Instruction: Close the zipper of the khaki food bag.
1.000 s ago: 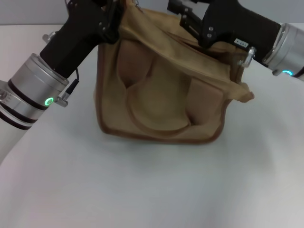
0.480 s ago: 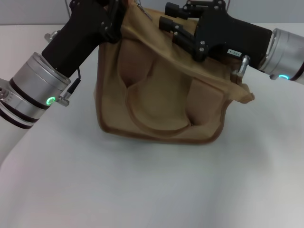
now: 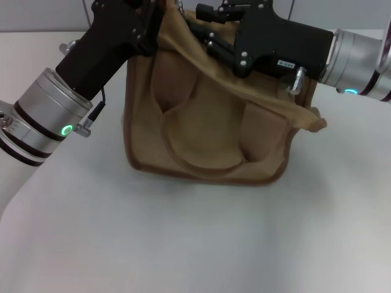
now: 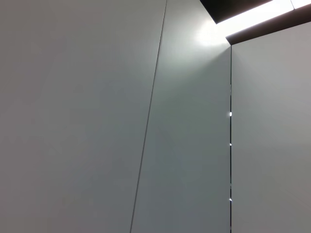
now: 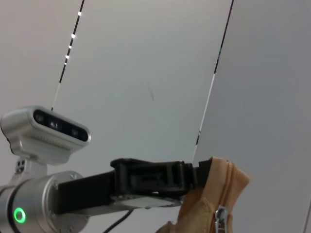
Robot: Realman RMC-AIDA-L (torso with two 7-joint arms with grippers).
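Note:
The khaki food bag (image 3: 204,122) stands in the middle of the white table, its top panel sagging. My left gripper (image 3: 154,17) is shut on the bag's top left corner; the right wrist view shows that black gripper (image 5: 150,179) pinching the tan fabric end (image 5: 214,187). The zipper runs down that end, with its silver pull (image 5: 221,214) hanging free just below the pinched corner. My right gripper (image 3: 197,20) reaches in from the right over the bag's top, fingers apart, a short way from the left gripper. The left wrist view shows only walls and a ceiling light.
White table (image 3: 201,244) surrounds the bag, with bare surface in front. The left arm (image 3: 55,110) crosses the left side and the right arm (image 3: 342,58) comes in at the upper right. A grey wall lies behind.
My right gripper has slid left along the bag's top toward the left gripper. The left gripper and the bag have stayed in place.

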